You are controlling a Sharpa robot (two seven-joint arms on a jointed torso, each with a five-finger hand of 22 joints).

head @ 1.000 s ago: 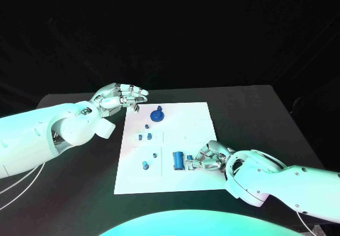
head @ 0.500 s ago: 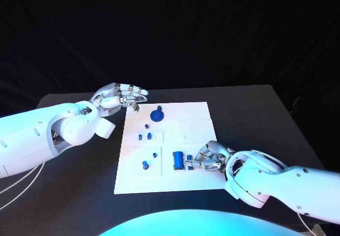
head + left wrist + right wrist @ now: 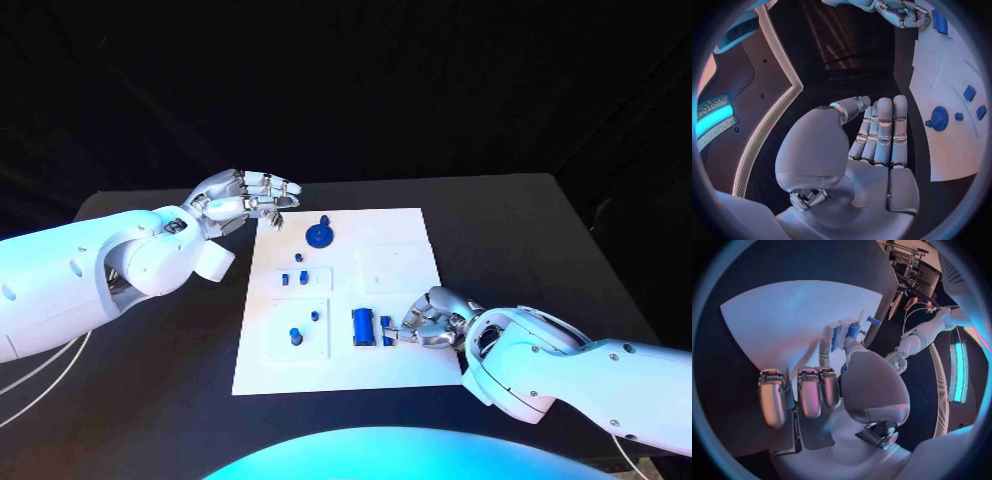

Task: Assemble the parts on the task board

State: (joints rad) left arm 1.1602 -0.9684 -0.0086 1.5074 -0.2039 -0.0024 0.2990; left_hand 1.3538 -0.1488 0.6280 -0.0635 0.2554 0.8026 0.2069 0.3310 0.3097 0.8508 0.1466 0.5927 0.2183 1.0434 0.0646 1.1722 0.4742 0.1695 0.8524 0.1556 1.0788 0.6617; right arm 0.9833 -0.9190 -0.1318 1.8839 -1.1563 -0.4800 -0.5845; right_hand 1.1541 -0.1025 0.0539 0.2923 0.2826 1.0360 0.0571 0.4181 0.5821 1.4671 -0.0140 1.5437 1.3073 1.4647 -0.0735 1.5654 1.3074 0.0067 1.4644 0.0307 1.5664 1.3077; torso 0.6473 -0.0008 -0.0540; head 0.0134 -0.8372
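Observation:
The white task board (image 3: pixel 397 235) lies mid-table with several blue parts on it. A round blue part (image 3: pixel 320 235) sits near its far left corner; the left wrist view shows it too (image 3: pixel 939 118). A blue cylinder (image 3: pixel 362 327) lies near the front, with a small blue peg (image 3: pixel 385 329) right beside it. My right hand (image 3: pixel 433 320) hovers above the board, its fingertips closed together. My left hand (image 3: pixel 245 198) hovers off the board's far left corner, holding nothing, its fingers (image 3: pixel 882 130) extended side by side.
Small blue parts (image 3: pixel 294 279) lie along the board's left strip, with more (image 3: pixel 296 337) toward the front. The black table (image 3: pixel 519 230) stretches out to the right of the board.
My right hand has edged slightly toward the board's near right, fingertips still closed together. The left hand has stayed still.

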